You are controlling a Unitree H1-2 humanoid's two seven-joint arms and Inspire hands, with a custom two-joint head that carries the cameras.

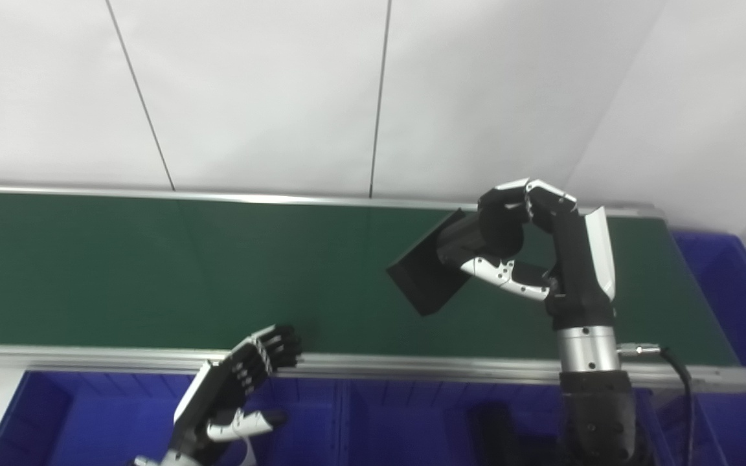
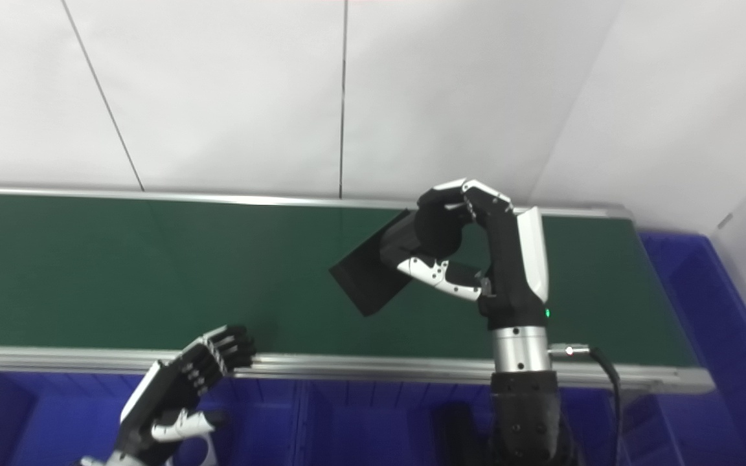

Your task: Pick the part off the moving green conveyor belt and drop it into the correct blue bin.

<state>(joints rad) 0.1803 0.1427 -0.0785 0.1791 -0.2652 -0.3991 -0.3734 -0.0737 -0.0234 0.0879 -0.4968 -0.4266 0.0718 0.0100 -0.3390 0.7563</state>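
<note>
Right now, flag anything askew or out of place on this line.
Only the black part is askew: the right hand grips one end, so it hangs tilted above the green belt instead of lying flat. The left hand is open, holding nothing, over the blue bins.

The right hand [image 1: 528,239] stands upright on its raised arm, fingers [image 1: 544,194] curled closed in a grip. The left hand [image 1: 237,382] hangs low, fingers spread, holding nothing.
</note>
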